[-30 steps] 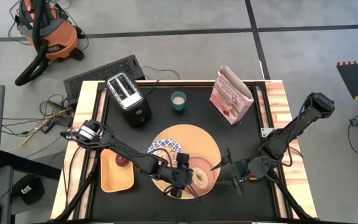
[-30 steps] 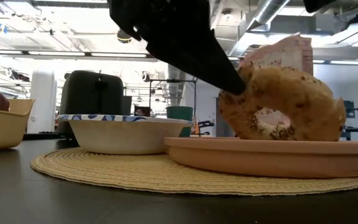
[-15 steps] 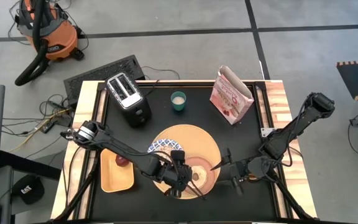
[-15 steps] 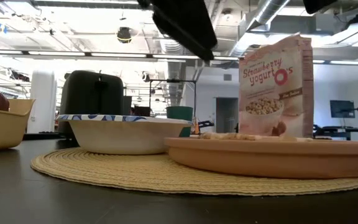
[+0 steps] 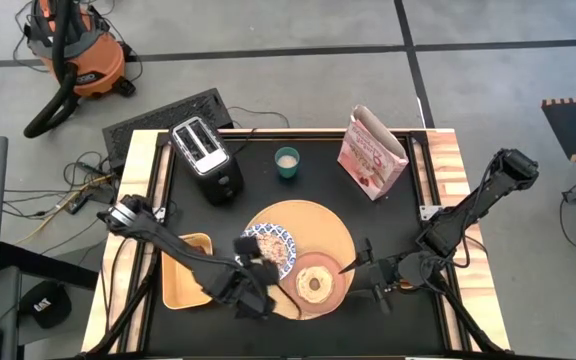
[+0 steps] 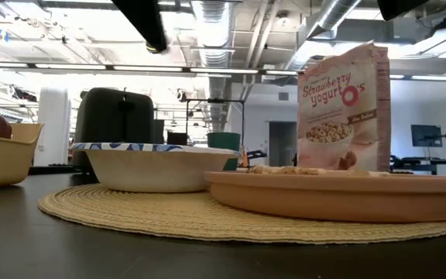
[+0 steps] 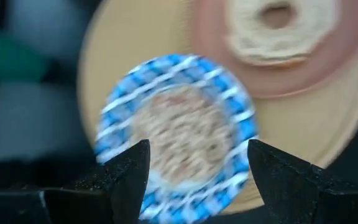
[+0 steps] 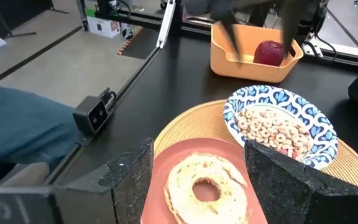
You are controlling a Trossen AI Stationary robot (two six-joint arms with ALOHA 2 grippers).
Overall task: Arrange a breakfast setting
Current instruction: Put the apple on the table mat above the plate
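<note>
The pale bagel [image 5: 315,285] lies flat on the small pink plate [image 5: 337,271], which rests on the round tan board [image 5: 313,220]. The blue-and-white bowl [image 5: 268,245], holding cereal, sits on the board beside the plate. The dark red apple [image 8: 267,53] lies in the yellow tray [image 5: 183,285]. My left gripper [image 5: 255,283] is open and empty, raised near the bowl [image 7: 179,124]. My right gripper [image 5: 360,272] is open and empty, just right of the plate [image 8: 179,152]. No gold spoon or orange cup shows.
A black-and-silver toaster [image 5: 208,160], a teal cup [image 5: 286,162] and a pink cereal bag [image 5: 371,152] stand along the far side of the black table. The yellow tray lies at the left, near the left arm.
My left gripper held the bagel standing on edge on the pink plate and has let it go. The bagel now lies flat on the plate. The gripper has risen and gone left, to above the bowl.
</note>
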